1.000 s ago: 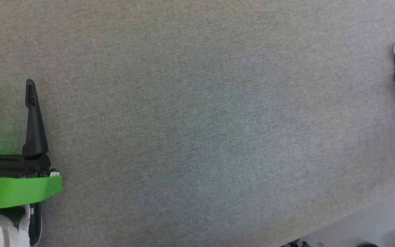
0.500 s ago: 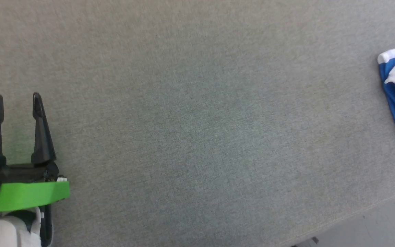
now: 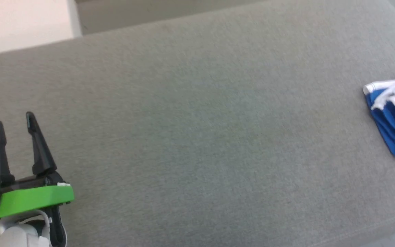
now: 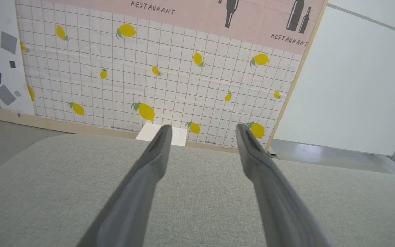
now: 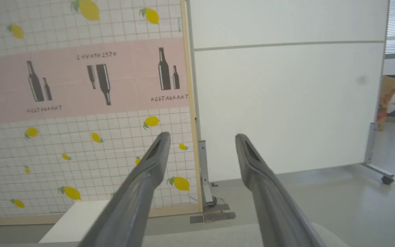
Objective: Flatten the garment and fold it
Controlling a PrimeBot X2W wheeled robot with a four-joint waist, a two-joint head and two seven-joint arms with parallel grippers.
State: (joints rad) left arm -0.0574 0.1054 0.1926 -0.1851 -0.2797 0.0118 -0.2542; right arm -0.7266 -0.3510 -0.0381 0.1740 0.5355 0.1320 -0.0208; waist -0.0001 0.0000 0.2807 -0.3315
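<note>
Your left gripper (image 3: 14, 121) sits at the lower left of the head view, with a green band (image 3: 29, 200) across its body just behind the finger bases. Its two dark fingers (image 4: 139, 185) stand well apart. You hold nothing in them, and they point out over the grey padded surface (image 3: 197, 137) with bare cloth under the gap. The tips do not touch that cloth.

In the right wrist view your right gripper (image 5: 202, 137) is spread just as wide and is also empty. Only a strip of the grey surface shows along the bottom edge beneath its fingers (image 5: 132, 199).

The garment (image 3: 391, 120) lies bunched on the grey surface at the far right of the head view, cut off by the picture's edge. It is well apart from your left gripper, with the whole bare width of the surface between them. Its white trim is gathered at the upper end, with loose blue folds below.

Past the far edge of the surface stands a white box (image 3: 29, 24). Behind that is a tiled panel printed with lemons (image 4: 142, 68), joined on its right to a plain white partition (image 5: 286, 103).
</note>
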